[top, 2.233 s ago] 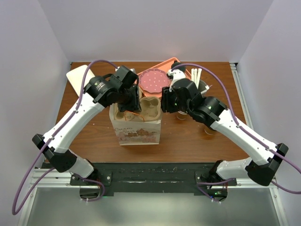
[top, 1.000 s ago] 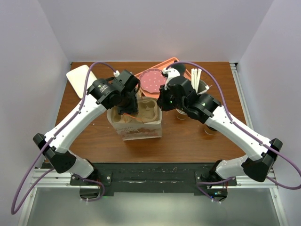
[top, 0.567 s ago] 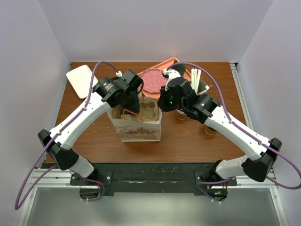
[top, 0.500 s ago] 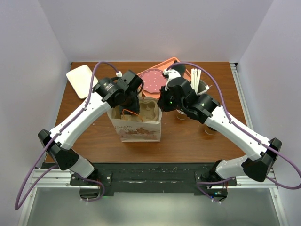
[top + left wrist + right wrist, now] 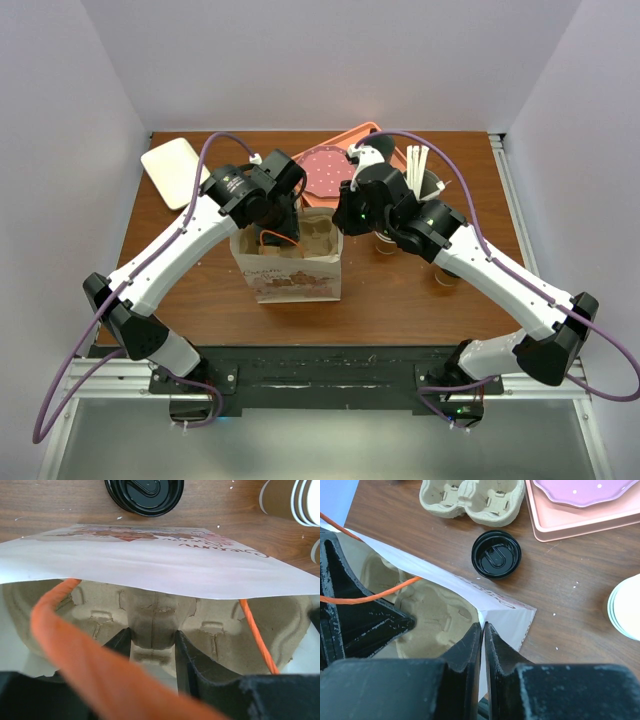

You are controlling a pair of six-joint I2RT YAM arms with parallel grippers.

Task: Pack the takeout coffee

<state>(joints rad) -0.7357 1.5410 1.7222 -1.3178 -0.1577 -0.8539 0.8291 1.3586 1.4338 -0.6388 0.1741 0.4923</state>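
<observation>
Right wrist: bag [image 5: 506,616] rim is being pinched between the right gripper's [image 5: 483,628] narrow fingers; carrier [image 5: 150,622] ridge is being held between the left gripper's [image 5: 152,639] fingers.

The only printing is on the white paper bag [image 5: 290,275]: on its outer face a line of red-brown script runs beside a small reddish picture. In the left wrist view this lettering [image 5: 220,542] appears upside down and foreshortened, and from above it is small, so only part of it can be made out. The black lid [image 5: 496,554] has raised moulded marks, none legible.
</observation>
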